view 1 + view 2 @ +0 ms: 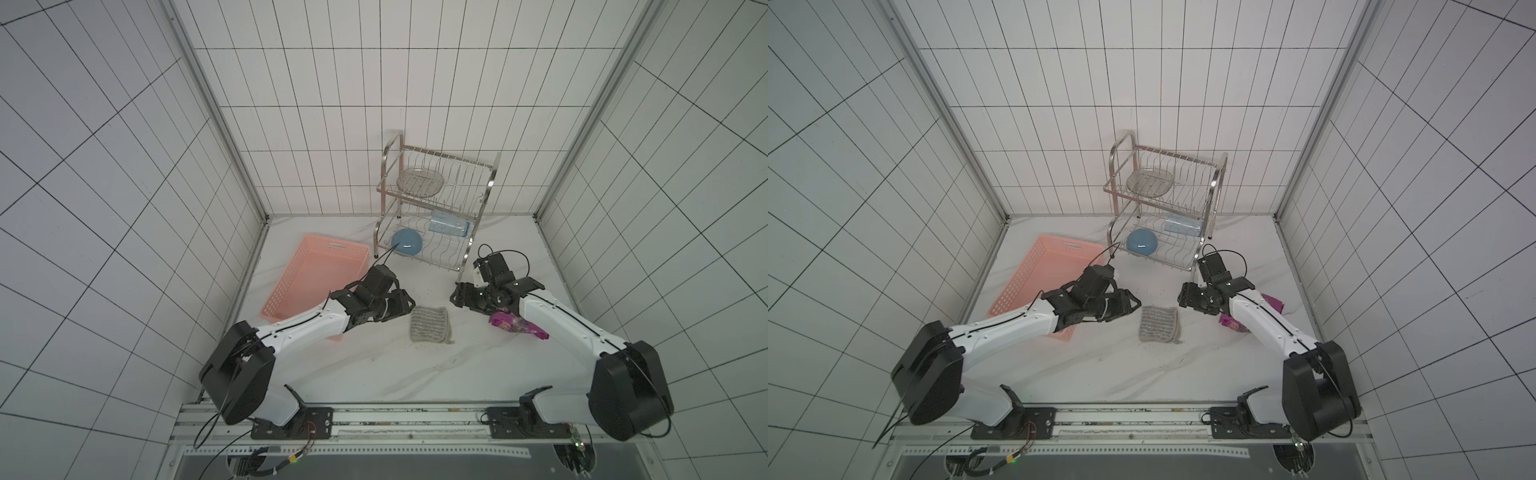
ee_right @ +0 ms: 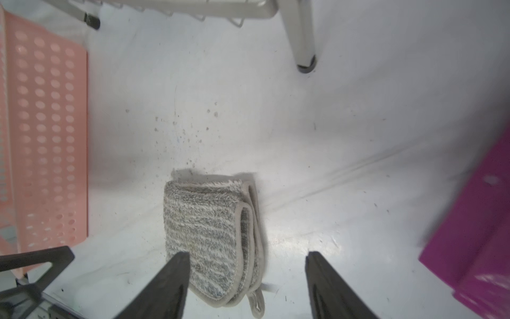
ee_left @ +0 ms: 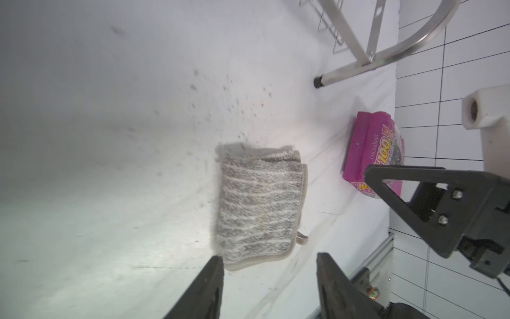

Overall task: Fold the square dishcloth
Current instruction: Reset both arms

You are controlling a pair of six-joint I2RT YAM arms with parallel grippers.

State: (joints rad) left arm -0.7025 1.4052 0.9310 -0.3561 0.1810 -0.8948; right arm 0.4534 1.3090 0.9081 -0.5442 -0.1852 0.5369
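The square dishcloth [image 1: 430, 325] [image 1: 1159, 324] lies on the white marble table, folded into a small stack of layers, grey with pale stripes. Its bound edges and a small hanging loop show in the right wrist view [image 2: 204, 232]. My left gripper [image 1: 406, 304] [image 3: 269, 256] hovers just left of the cloth, open, with nothing between its fingers. My right gripper [image 1: 456, 297] [image 2: 247, 255] sits to the cloth's right, open and empty as well. Neither gripper touches the cloth [image 3: 259, 204].
A pink perforated basket [image 1: 316, 274] lies at the left, partly under my left arm. A steel dish rack [image 1: 436, 208] with a blue bowl [image 1: 406, 243] stands behind. A purple snack packet [image 1: 515, 326] lies under my right arm. Tiled walls enclose the table.
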